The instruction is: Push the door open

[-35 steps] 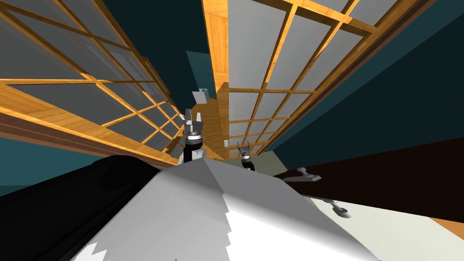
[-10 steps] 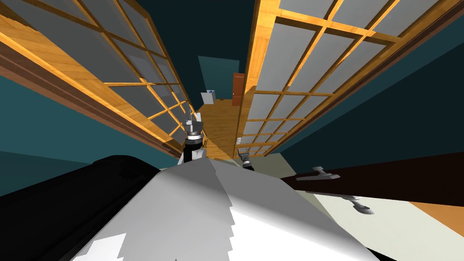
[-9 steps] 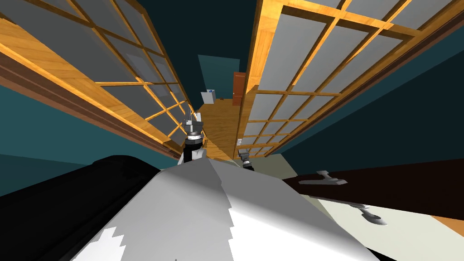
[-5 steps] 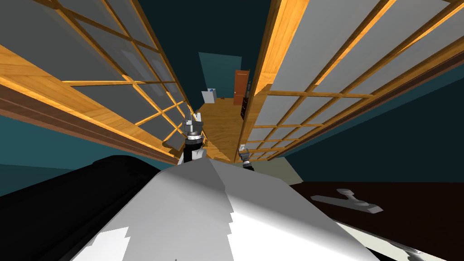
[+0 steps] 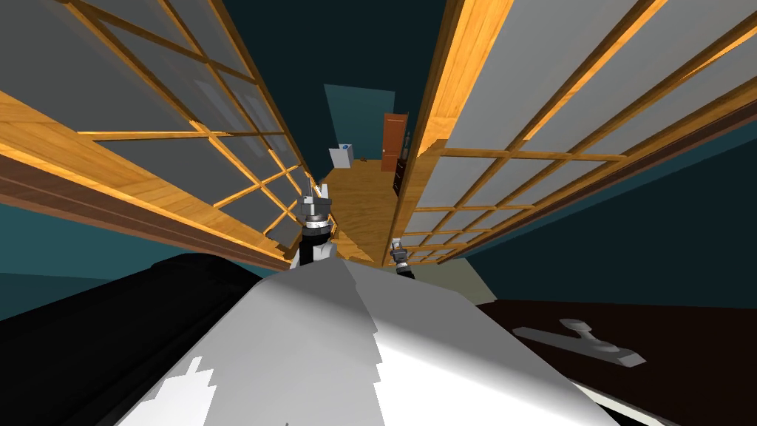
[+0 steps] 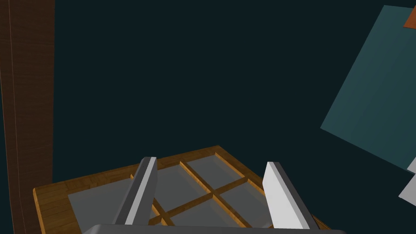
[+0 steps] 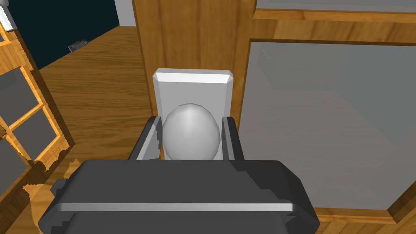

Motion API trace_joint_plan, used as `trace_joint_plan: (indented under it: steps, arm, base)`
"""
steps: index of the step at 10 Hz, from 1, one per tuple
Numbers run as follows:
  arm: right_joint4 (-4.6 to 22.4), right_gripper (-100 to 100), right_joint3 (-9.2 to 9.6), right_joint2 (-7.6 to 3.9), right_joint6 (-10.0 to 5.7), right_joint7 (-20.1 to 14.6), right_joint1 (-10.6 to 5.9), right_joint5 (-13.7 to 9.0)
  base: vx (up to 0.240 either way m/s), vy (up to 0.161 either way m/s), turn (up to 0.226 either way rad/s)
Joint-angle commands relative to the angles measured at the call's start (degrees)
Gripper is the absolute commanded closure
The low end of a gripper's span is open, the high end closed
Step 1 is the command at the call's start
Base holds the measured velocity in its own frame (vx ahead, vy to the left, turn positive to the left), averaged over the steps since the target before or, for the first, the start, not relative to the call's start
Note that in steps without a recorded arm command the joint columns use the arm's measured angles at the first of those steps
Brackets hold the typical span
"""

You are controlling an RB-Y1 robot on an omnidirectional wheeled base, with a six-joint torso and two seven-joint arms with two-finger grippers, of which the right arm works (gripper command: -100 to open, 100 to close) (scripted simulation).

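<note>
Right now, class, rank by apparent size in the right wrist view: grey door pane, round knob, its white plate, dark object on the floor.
1. Grey door pane
2. White plate: knob hides part of plate
3. Round knob
4. Dark object

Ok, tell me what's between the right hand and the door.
Only the knob on the door: the right hand grips its sides, as the right wrist view shows.
</note>
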Motion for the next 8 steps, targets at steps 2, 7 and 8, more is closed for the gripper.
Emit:
trace_joint_plan:
  steps: [2,7,8]
  arm:
    - [0.0,100,0.10,0.04,0.01,0.0,0.13,0.0]
    - [0.1,100,-1.20,0.24,-0.04,0.6,0.39,-0.7]
    - [0.1,100,-1.65,0.34,-0.08,0.8,0.48,-0.9]
  base:
    - [-0.008,-0.003,-0.002]
    - [0.108,0.041,-0.040]
    - [0.217,0.079,-0.054]
